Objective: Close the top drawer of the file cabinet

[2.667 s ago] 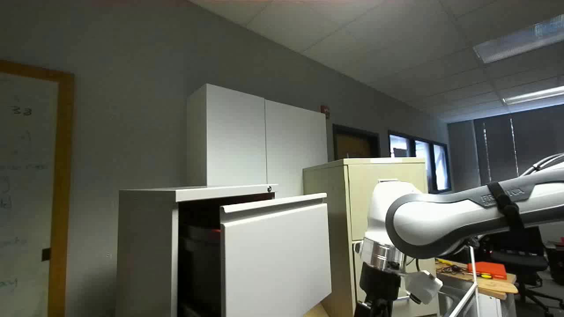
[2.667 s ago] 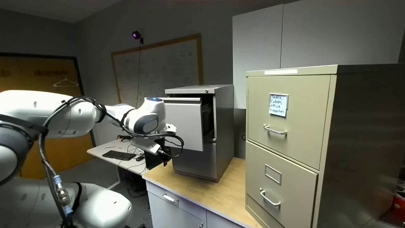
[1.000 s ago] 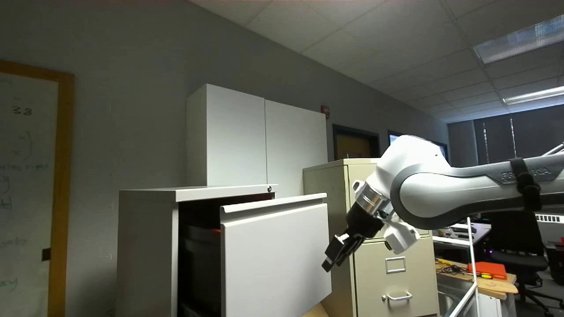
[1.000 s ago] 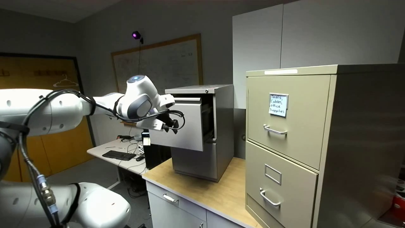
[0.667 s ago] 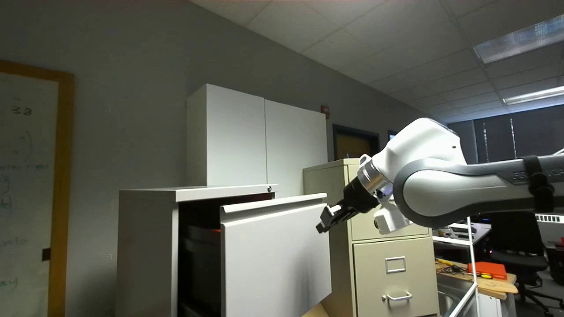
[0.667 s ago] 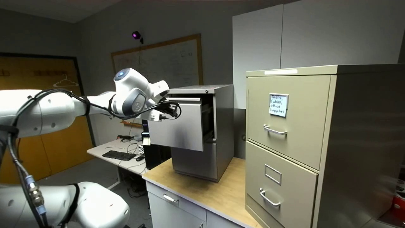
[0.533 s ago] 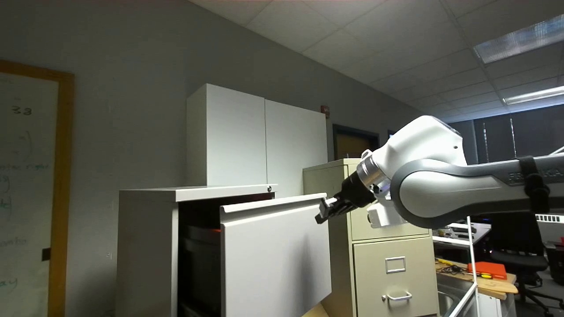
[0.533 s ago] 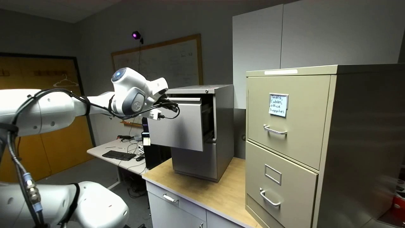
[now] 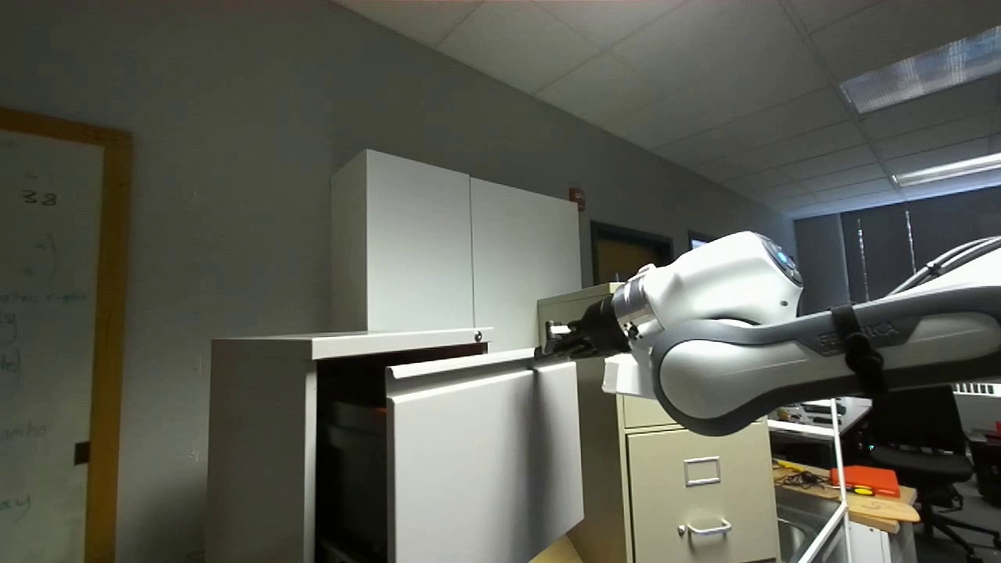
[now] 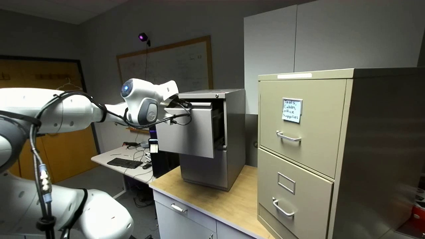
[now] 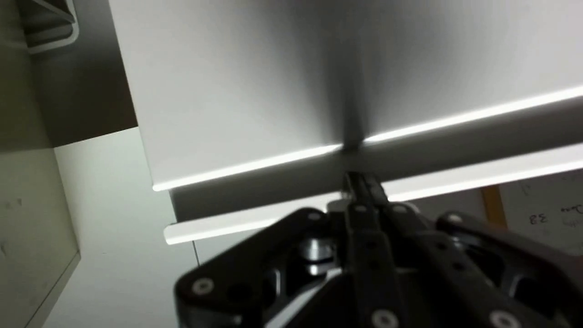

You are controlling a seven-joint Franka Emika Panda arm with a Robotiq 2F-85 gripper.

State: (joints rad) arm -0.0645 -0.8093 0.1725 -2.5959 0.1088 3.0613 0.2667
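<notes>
The top drawer (image 9: pixel 477 469) juts out of the grey-white file cabinet (image 9: pixel 258 446), leaving a dark gap behind its flat front. In an exterior view the same drawer (image 10: pixel 186 136) and cabinet (image 10: pixel 235 132) appear from the robot's side. My gripper (image 11: pixel 362 177) is shut, its two black fingers side by side with nothing visible between them. In the wrist view the tips lie over the groove under the drawer's upper lip, towards one end of its width. In an exterior view the gripper (image 9: pixel 541 353) meets that upper edge and seems to touch it.
A beige cabinet with metal handles (image 10: pixel 298 116) stands beside the file cabinet. Underneath is a wooden countertop (image 10: pixel 212 186). A white two-door cupboard (image 9: pixel 461 250) is behind. A desk with a keyboard (image 10: pixel 126 162) lies beyond the drawer's far side.
The arm has risen, levelled its wrist and moved forward to the drawer's upper lip, and the fingers have come together. The drawer front has shifted slightly inward.
</notes>
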